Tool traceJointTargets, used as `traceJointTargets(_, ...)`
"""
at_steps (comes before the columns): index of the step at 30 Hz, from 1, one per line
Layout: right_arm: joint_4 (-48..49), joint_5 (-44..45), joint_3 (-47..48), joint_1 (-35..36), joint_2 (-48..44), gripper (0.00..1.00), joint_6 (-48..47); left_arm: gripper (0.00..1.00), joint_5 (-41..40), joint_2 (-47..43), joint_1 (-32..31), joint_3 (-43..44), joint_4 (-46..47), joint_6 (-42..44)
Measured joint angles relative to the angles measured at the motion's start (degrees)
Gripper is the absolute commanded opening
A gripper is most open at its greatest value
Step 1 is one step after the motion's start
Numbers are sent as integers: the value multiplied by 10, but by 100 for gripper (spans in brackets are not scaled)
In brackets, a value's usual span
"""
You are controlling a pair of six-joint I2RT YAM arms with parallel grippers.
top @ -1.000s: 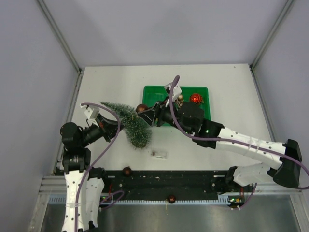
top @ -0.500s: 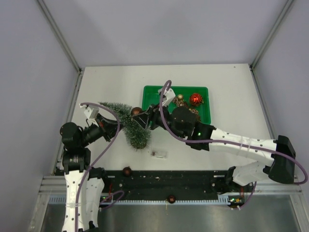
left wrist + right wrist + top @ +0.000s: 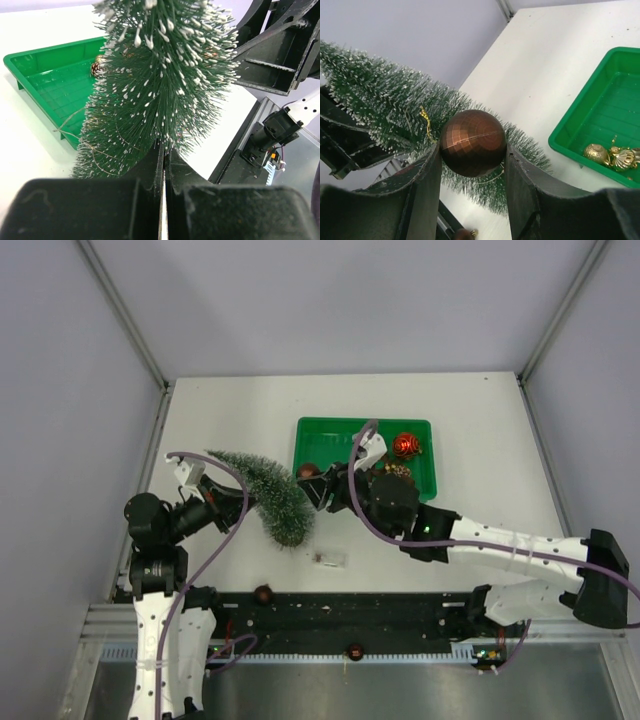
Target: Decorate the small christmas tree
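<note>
At the far middle of the white table (image 3: 480, 430) lies the green tray (image 3: 330, 423). It holds a red ornament (image 3: 405, 444) near its far right corner, with gold ornaments (image 3: 398, 470) just beside that. The right arm covers part of the tray floor from above.

The right wrist view takes in only one end of the tray, where the gold ornaments (image 3: 612, 156) lie on the ribbed floor. The left wrist view shows the tray (image 3: 45, 75) beyond the branches, with one gold-brown piece (image 3: 98, 67) peeking out behind them.

Only the overhead view shows a small clear object (image 3: 329, 559) on the table near the tree's wide end. It also shows a spare dark ball (image 3: 263, 592) on the black rail at the near edge and another (image 3: 353, 649) lower down. Only the right wrist view shows the gold hanging loop (image 3: 426, 120) on the held ball, lying against the needles.

The small christmas tree (image 3: 268, 495) is held tilted above the table's left half, tip toward the far left and wide end toward the near edge. The left arm is folded at the elbow and reaches rightward. The left gripper (image 3: 238, 502) is pinched on the tree, its fingers (image 3: 145, 195) almost meeting with bristles caught between them.

The right arm stretches high from its base across the table to the left, its wrist over the tray's near left corner. The right gripper (image 3: 472, 150) is clamped on the brown ball (image 3: 472, 142), which sits right against the tree's branches (image 3: 375, 100).
</note>
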Motion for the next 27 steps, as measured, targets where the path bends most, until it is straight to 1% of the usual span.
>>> traceJointTargets(8, 24, 6, -3, 0, -3, 16, 3, 0, 0, 0, 0, 0, 0, -8)
traceJointTargets(13, 38, 4, -1, 3, 12, 16, 6, 0, 0, 0, 0, 0, 0, -10)
traceJointTargets(20, 47, 5, 14, 20, 40, 15, 6, 0, 0, 0, 0, 0, 0, -13)
traceJointTargets(27, 54, 10, 21, 40, 47, 12, 6, 0, 0, 0, 0, 0, 1, -13)
